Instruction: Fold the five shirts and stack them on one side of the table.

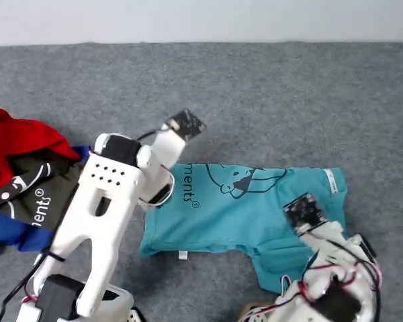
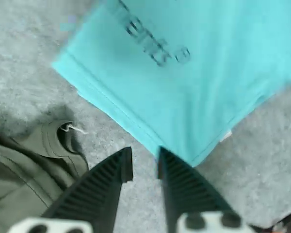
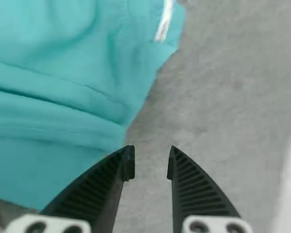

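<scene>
Status from the high view: teal shirt (image 1: 235,208) lies mostly flat on the desk (image 1: 289,100), from centre out toward 4 o'clock, hem end pointing to 9, label end to 3. It is apart from the heap, so I read it as the one being worked on. Already folded in half lengthwise.

Left claw (image 2: 144,167): open a narrow slot, holding nothing, hovering just off the hem edge of the teal shirt (image 2: 194,87). The dark olive shirt (image 2: 29,160) sits just beside it. That arm comes in from 7 o'clock.

Right claw (image 3: 150,162): open a bit wider, also holding nothing, above bare desk just beside the teal shirt (image 3: 53,73) edge. That arm sits at 5 o'clock.

One claw at each end of the shirt looks like a setup for a two-point pinch and fold, but that's my judgement.

Heap at 9 o'clock, crumpled and overlapping, probably unfolded stock parked out of the work zone:
- red shirt (image 1: 20,144) x1, at the top
- dark olive shirt (image 1: 37,191) x1, in the middle
- blue shirt (image 1: 10,231) x1, underneath

Count: 4 shirts made out (1 teal + 3 heaped). The task says 5, so one may be buried in the heap; can't tell. 2 arms, 2 claws. Folded stack: 0.
</scene>
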`<state>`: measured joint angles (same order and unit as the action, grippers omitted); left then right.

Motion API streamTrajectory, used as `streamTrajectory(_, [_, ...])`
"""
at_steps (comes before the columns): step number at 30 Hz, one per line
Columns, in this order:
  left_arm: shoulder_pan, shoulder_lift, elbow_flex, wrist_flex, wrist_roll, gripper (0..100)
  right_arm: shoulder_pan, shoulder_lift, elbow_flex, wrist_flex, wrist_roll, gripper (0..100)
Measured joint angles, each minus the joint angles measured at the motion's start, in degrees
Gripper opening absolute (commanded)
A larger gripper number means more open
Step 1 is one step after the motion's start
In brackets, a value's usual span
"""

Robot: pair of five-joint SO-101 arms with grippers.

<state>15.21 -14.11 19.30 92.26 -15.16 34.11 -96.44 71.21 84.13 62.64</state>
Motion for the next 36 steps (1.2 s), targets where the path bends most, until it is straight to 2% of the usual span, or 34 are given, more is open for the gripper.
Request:
streamTrajectory(5, [0.0,0.0,-1.2,-0.4,3.4,1,-0.2,17.9,-14.9,1.9,-9.7,11.3])
streamTrajectory(8, [0.0,0.0,-1.2,-2.3,5.3,1,-3.1,31.8,-25.7,5.4,-15.2,9.6])
streamTrajectory(12, [0.0,0.0,-1.2,-6.2,7.2,2,-9.0,49.1,-37.2,6.9,-23.3,3.8])
streamTrajectory(19, [-3.7,7.0,-4.2,-10.0,9.7,2,-21.3,66.1,-47.0,2.5,-32.5,0.9])
streamTrajectory(27, [-5.4,25.3,-21.5,-5.8,7.2,2,-25.7,81.1,-47.5,-8.5,-34.4,0.9])
streamTrajectory(36, [-5.4,46.2,-35.9,-5.4,7.2,2,-25.6,100.7,-59.0,-12.5,-34.4,0.9])
